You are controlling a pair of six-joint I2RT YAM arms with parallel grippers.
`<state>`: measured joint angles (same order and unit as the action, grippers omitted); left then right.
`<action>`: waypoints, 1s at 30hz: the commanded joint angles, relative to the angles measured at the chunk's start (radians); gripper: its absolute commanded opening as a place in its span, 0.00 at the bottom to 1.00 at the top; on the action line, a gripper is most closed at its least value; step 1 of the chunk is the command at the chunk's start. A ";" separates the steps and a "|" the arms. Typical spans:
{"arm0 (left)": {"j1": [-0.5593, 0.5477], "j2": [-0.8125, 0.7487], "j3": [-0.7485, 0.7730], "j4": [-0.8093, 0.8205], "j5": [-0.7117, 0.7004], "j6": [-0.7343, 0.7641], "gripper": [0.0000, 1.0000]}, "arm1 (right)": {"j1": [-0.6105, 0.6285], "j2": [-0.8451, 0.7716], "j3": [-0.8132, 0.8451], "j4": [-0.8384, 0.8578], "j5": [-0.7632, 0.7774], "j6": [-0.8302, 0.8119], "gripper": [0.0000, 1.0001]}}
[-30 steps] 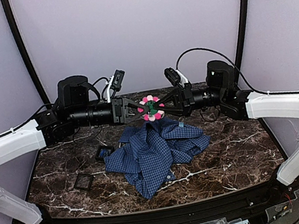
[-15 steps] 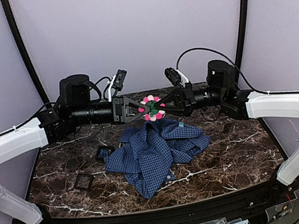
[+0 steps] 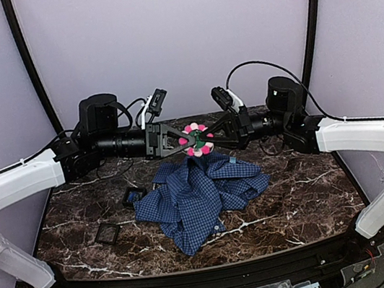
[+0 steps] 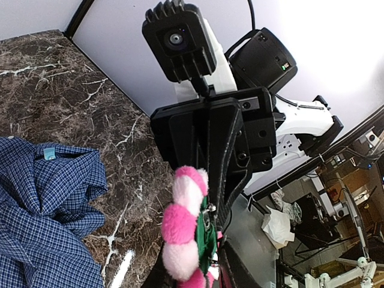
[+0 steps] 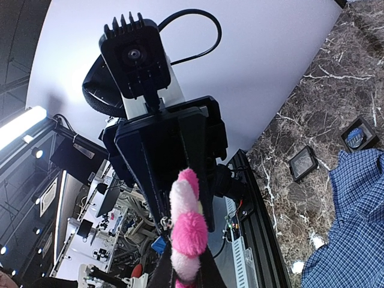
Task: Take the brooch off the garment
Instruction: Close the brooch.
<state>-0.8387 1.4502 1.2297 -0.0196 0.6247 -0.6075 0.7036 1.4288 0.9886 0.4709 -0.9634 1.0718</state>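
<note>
Over the dark marble table point(image 3: 310, 198), pale lilac walls point(image 3: 175, 37) behind, left hand point(image 3: 187, 142) and right hand point(image 3: 207, 138) both grasp the brooch point(image 3: 197, 138).

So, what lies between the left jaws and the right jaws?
Only the brooch: in the top view the left jaws and the right jaws grip it from opposite sides. Both wrist views show it too.

The brooch point(image 3: 196, 139), a flower of pink and pale rounded petals around a green centre, is held upright in the air, pinched between the left claw point(image 3: 185, 141) and the right claw point(image 3: 209, 138). The garment point(image 3: 196, 194), a blue fine-checked shirt, is left crumpled in a heap on the bench point(image 3: 296, 200) just below, its light-blue tag point(image 3: 232, 159) exposed.
</note>
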 commanded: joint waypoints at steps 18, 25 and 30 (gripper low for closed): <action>-0.001 0.030 0.015 0.017 -0.015 -0.008 0.21 | 0.033 -0.012 -0.001 0.066 -0.060 -0.001 0.00; -0.001 0.035 0.016 0.017 -0.005 -0.013 0.21 | 0.033 -0.015 0.001 0.065 -0.060 -0.001 0.00; -0.001 0.045 0.022 0.016 0.006 -0.017 0.21 | 0.034 -0.015 0.002 0.057 -0.059 -0.005 0.00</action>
<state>-0.8387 1.4654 1.2373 -0.0074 0.6483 -0.6296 0.7040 1.4288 0.9882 0.4717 -0.9756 1.0714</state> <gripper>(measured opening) 0.209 0.061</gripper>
